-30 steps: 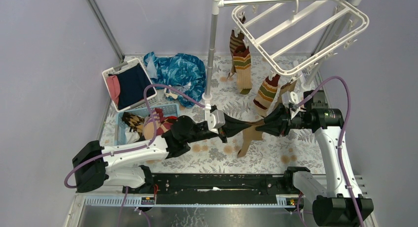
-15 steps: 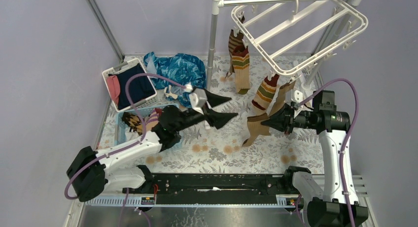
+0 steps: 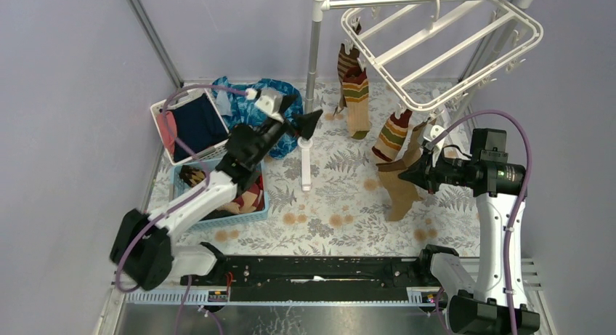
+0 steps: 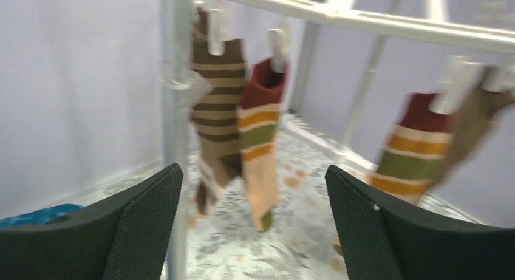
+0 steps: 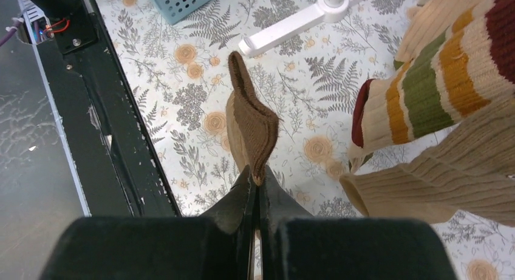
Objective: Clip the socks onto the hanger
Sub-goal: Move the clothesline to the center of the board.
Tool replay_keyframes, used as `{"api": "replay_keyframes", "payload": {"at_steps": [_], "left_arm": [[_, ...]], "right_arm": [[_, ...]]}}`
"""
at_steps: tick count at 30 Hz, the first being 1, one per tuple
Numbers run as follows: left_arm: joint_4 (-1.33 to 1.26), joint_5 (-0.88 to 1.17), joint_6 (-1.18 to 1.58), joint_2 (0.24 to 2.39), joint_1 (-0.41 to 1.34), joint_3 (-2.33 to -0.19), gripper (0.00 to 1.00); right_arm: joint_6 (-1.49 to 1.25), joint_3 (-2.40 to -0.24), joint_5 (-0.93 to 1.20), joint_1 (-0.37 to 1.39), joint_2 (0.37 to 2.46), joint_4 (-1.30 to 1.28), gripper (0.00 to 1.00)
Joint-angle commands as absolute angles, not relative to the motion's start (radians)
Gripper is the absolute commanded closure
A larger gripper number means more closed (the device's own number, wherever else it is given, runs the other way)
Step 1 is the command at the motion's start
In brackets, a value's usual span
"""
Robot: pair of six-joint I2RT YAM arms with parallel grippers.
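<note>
Inspecting R gripper (image 3: 404, 176) first: found clamped shut on brown sock (image 3: 398, 195), w/ top edge of fabric nipped between fingers. Confirmed in R wrist view: no gap at tips, fold of sock standing up out of the nip. Noted rest of sock hanging down over mat (image 3: 341, 222); cannot tell if toe touches. Logged as not clipped. Held low, under near-R corner of hanger (image 3: 443, 53), just beside banded sock (image 3: 393, 135) and tan sock (image 3: 418, 134) already clipped there.

Checked L gripper (image 3: 301, 115) next: spread wide, nothing held. Found raised over blue cloth (image 3: 250, 106), just L of pole (image 3: 314, 59), aimed toward far end of hanger. Seen through its fingers in L wrist view: striped sock (image 4: 215, 110) and 2nd banded sock (image 4: 258, 140), each on own clip, side by side, close to pole.

Recorded hanger as tilted, hooked on rack bar at top, 4 socks clipped in all: 2 at far-L end, 2 at near-R corner.

Noted further socks lying in basket (image 3: 256, 210) at L, under L arm. Noted bin (image 3: 163, 105) w/ navy and pink clothes behind basket, touching blue cloth.
</note>
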State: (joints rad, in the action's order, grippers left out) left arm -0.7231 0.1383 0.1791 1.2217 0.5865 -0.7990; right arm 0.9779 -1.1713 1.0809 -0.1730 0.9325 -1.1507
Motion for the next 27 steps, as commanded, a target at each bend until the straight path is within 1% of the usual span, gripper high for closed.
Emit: {"api": "replay_keyframes", "payload": {"at_steps": [1, 5, 9, 11, 13, 15, 17, 18, 20, 23, 24, 27], "left_arm": [[-0.695, -0.096, 0.037, 1.398, 0.569, -0.948, 0.11], [-0.712, -0.192, 0.008, 1.512, 0.566, -1.053, 0.16], [-0.725, -0.214, -0.017, 1.577, 0.554, -1.09, 0.19], [-0.723, -0.213, -0.014, 1.604, 0.543, -1.108, 0.22], [-0.716, -0.212, -0.013, 1.63, 0.532, -1.132, 0.25], [-0.71, -0.213, -0.01, 1.657, 0.521, -1.154, 0.31], [-0.709, -0.213, -0.002, 1.681, 0.501, -1.172, 0.34], [-0.709, -0.211, 0.021, 1.689, 0.491, -1.177, 0.38], [-0.72, -0.204, 0.053, 1.699, 0.468, -1.181, 0.52], [-0.74, -0.162, 0.091, 1.709, 0.433, -1.187, 0.66], [-0.739, -0.152, 0.095, 1.713, 0.423, -1.197, 0.68], [-0.738, -0.129, 0.091, 1.728, 0.4, -1.222, 0.69]], "right_arm": [[0.936, -1.226, 1.004, -0.178, 0.926, -1.208, 1.0], [0.931, -1.238, 0.935, -0.178, 0.914, -1.239, 1.0], [0.874, -1.226, 0.815, -0.184, 0.919, -1.22, 1.0], [0.874, -1.225, 0.783, -0.224, 0.928, -1.217, 1.0], [0.919, -1.24, 0.788, -0.313, 0.944, -1.239, 1.0], [0.954, -1.266, 0.764, -0.373, 0.956, -1.253, 1.0], [0.977, -1.293, 0.739, -0.429, 0.96, -1.244, 1.0], [0.992, -1.308, 0.737, -0.457, 0.964, -1.247, 1.0], [1.021, -1.342, 0.732, -0.504, 0.976, -1.254, 1.0], [1.055, -1.373, 0.749, -0.583, 1.003, -1.253, 1.0], [1.07, -1.379, 0.774, -0.62, 1.015, -1.256, 1.0], [1.135, -1.4, 0.885, -0.722, 1.066, -1.302, 1.0]]}}
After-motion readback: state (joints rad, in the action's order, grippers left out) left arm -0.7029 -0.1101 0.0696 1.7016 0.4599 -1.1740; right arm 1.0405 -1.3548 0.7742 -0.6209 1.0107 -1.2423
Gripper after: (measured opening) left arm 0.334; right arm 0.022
